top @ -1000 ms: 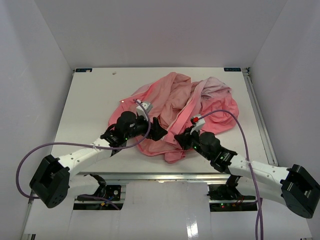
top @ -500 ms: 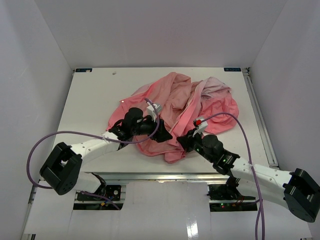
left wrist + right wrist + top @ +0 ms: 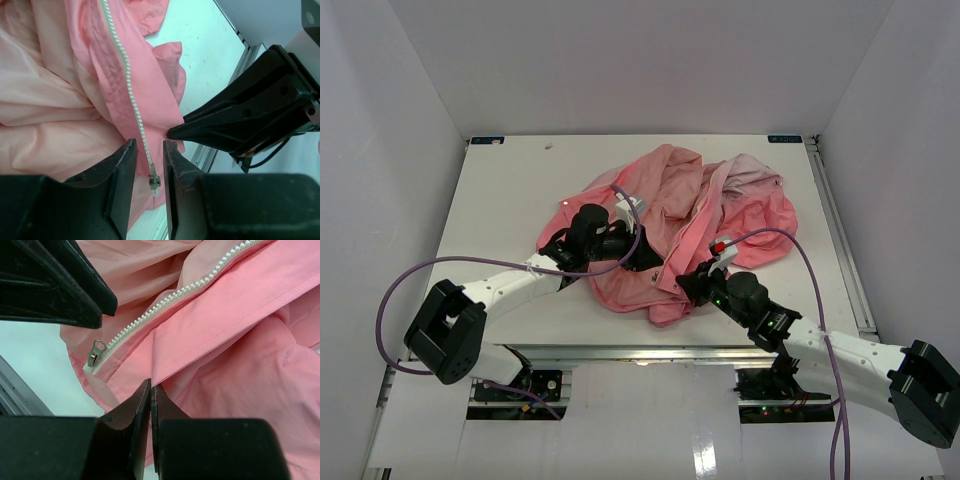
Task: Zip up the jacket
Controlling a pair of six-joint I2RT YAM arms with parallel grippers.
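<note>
The salmon-pink jacket (image 3: 700, 200) lies crumpled on the white table, its near hem between my two grippers. My left gripper (image 3: 648, 262) hovers over that hem. In the left wrist view the jaws of the left gripper (image 3: 149, 150) stand a narrow gap apart, with the white zipper teeth (image 3: 131, 95) running down between them. The metal slider (image 3: 154, 181) hangs at the lower end. My right gripper (image 3: 682, 283) is shut on a fold of the jacket (image 3: 240, 330) just beside the zipper edge; its jaws (image 3: 150, 387) pinch the pink fabric. The slider (image 3: 95, 352) lies to its left.
The table (image 3: 500, 200) has white walls on three sides and a metal rail (image 3: 620, 352) along its near edge, close under the hem. A purple cable (image 3: 800, 250) loops over the right arm. The two grippers' tips nearly meet.
My left gripper has swung right over the hem toward the right gripper, and its jaws have narrowed around the zipper line. The right gripper keeps its grip and has barely shifted.
</note>
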